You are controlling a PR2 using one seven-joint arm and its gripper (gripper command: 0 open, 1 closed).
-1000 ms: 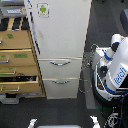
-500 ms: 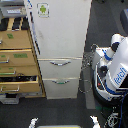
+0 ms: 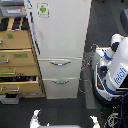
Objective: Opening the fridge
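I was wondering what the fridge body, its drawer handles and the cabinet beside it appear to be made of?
The fridge looks like white painted metal or plastic: smooth, uniform, faintly glossy; the picture is too coarse to tell which. Its curved drawer handles look silvery, likely metal or chromed plastic, from their bright sheen. The drawer cabinet looks like tan wood or wood laminate, matte, with flat panel fronts.

white rounded robot body [image 3: 116, 70] with blue lettering, white and blue cables alongside
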